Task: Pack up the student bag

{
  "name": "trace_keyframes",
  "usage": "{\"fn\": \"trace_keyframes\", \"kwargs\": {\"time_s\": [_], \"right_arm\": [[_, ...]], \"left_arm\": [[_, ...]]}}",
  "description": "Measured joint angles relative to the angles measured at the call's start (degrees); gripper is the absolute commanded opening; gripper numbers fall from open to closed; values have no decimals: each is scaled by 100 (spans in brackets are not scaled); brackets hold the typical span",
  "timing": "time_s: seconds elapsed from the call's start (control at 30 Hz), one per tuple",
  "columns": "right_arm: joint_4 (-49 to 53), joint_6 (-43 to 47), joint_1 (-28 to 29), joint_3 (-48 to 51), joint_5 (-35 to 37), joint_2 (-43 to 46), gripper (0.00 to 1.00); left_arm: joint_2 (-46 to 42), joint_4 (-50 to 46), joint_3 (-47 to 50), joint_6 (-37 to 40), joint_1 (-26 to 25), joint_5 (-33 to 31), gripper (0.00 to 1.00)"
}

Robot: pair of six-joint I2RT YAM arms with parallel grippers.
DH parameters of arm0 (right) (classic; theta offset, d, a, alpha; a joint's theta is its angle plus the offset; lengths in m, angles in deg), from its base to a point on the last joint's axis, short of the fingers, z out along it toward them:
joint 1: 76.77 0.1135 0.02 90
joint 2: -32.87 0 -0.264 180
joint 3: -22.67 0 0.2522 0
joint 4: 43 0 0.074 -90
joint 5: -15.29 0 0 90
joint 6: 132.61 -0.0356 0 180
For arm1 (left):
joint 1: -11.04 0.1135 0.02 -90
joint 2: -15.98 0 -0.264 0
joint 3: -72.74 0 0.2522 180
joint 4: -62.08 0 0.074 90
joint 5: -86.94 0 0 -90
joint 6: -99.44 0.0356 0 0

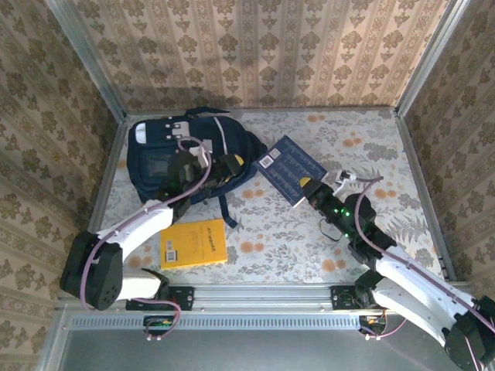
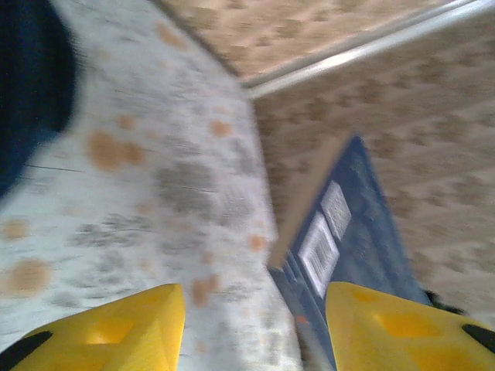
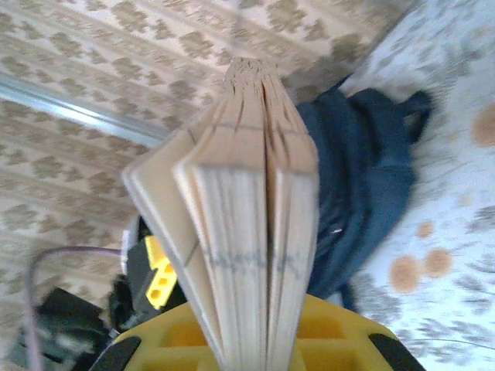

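The student bag (image 1: pixel 166 151) lies at the back left of the table, dark navy with a grey patch. Above its right part my left gripper (image 1: pixel 236 164) stands open. In the left wrist view its yellow fingers (image 2: pixel 116 332) are spread with bare table beyond, nothing between them. My right gripper (image 1: pixel 307 188) is shut on the near corner of a blue book (image 1: pixel 290 168) and holds it tilted above the table, right of the bag. The right wrist view shows the book's pages (image 3: pixel 247 224) edge-on between the yellow jaws, with the bag (image 3: pixel 363 178) behind. In the left wrist view the blue book (image 2: pixel 348 232) is ahead.
A yellow book (image 1: pixel 193 242) lies flat near the front edge, below the bag. A bag strap (image 1: pixel 227 210) trails toward the middle of the table. Patterned walls with metal rails (image 1: pixel 255 108) close the table on three sides.
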Motion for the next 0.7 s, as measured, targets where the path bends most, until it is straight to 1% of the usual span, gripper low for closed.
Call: {"fn": "trace_keyframes", "kwargs": {"time_s": [0.07,0.13,0.2,0.27,0.47,0.7], "right_arm": [[459,238,-28,15,94,201,0],[741,400,-48,61,122,317,0],[994,544,-83,107,122,409,0],[1279,686,-138,118,125,522,0],[1786,981,-428,118,118,918,0],[1862,1045,-774,260,-94,964,0]], "left_arm": [[151,-1141,-804,627,118,-205,53],[490,-1974,-1705,1180,232,-295,52],[907,-2524,-2487,1648,378,-387,51],[1296,-2994,-3010,2033,535,-520,51],[2457,-4063,-3853,2684,852,-820,50],[3348,-4529,-4524,2957,970,-826,48]]}}
